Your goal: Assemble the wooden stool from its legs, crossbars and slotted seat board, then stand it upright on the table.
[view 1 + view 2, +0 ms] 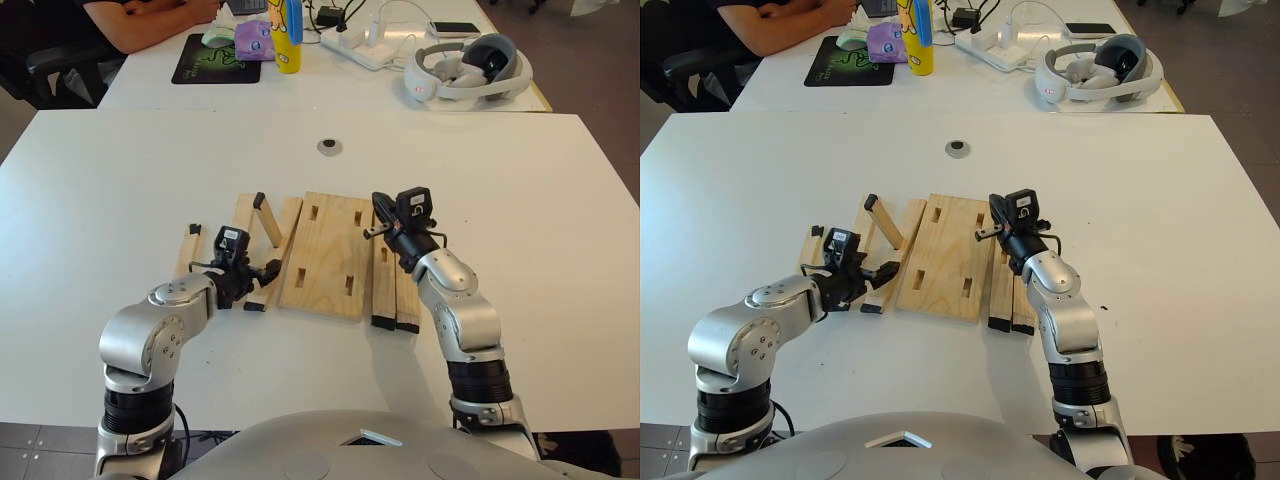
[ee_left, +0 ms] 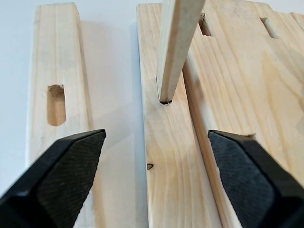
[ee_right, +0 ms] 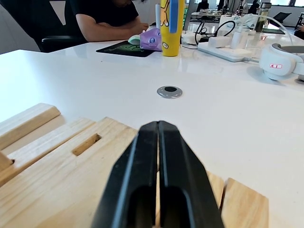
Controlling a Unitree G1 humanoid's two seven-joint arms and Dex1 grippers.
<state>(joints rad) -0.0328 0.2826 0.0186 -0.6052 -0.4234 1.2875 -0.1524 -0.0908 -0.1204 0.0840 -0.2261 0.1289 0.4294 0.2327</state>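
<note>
Left wrist view: crossbar [image 2: 175,42] seated in leg [image 2: 166,166], left jaws spread | right wrist: right jaws closed

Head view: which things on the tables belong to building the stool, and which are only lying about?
For the job:
seat board
crossbar, standing in one leg
loose legs beside the board

Lying about, on the far table:
headset
yellow bottle
power strip
mouse pad

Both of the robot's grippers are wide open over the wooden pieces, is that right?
Not quite. Only the left gripper is open, over a wooden leg. The right gripper is shut tight above the seat board, as the right wrist view shows.
</note>
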